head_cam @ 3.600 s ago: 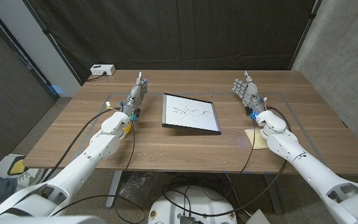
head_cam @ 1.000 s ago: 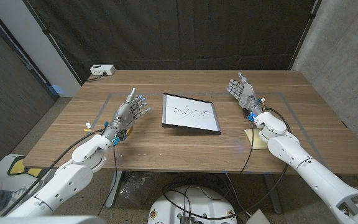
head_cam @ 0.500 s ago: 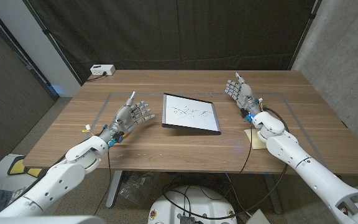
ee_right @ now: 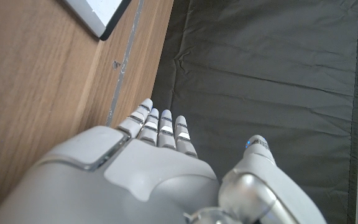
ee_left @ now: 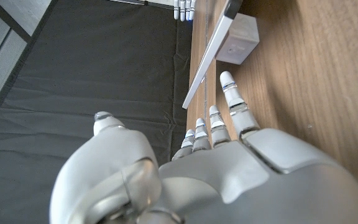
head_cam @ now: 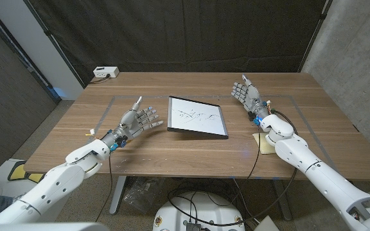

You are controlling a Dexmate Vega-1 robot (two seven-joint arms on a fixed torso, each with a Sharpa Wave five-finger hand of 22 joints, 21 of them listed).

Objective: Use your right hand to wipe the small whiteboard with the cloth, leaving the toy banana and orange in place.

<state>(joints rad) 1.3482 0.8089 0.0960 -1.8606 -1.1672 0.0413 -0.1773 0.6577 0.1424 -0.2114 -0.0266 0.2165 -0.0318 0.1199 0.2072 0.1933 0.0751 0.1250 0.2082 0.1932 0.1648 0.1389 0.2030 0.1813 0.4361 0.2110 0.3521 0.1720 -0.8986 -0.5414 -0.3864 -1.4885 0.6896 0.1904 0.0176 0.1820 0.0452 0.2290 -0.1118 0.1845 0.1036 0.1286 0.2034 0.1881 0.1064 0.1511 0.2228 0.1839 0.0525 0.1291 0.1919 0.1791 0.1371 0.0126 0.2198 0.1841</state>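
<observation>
The small whiteboard (head_cam: pixel 198 117) lies in the middle of the table with black scribbles on it, its near edge slightly raised. My right hand (head_cam: pixel 246 93) hovers open to the board's right, fingers spread and pointing away from me. A pale yellow cloth (head_cam: pixel 263 145) lies on the table under my right forearm, partly hidden by it. My left hand (head_cam: pixel 140 119) is open just left of the board, fingers reaching toward it. The left wrist view has my left hand (ee_left: pixel 229 155) near the board's edge (ee_left: pixel 213 53). A board corner (ee_right: pixel 98 12) lies beyond my right hand (ee_right: pixel 160 168).
A small white box (head_cam: pixel 105 72) sits at the table's far left corner. Grey tape lines (head_cam: pixel 111 102) mark a rectangle on the wooden table (head_cam: pixel 172 151). A dark curtain hangs behind, and a concrete wall stands on the right.
My left arm has drawn back toward me and its hand has swung right, fingers now aimed at the board. My right hand has drifted slightly toward the board.
</observation>
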